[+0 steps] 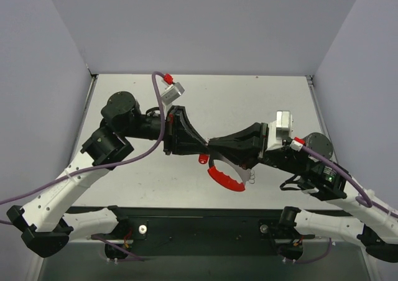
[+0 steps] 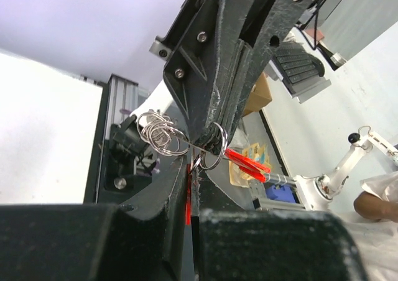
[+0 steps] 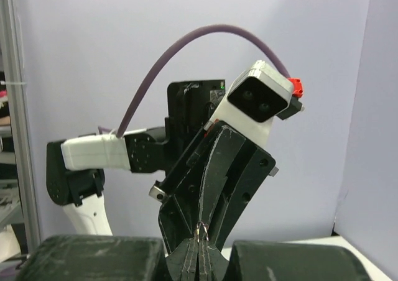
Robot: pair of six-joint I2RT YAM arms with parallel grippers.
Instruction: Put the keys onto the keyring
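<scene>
The right gripper (image 2: pixel 208 139) points down from 12 o'clock, clamped on the keyring (image 2: pixel 163 135) at centre; its red band (image 2: pixel 247 163) trails toward 4 o'clock.

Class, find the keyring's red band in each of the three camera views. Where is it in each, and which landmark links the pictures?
Top external: red band just below centre, under the meeting grippers.
Left wrist: probably the red band, right of centre, beside the silver ring pinched by the right gripper.
Right wrist: not in it.
Shared landmark: the tips of the left gripper and right gripper meeting.
</scene>
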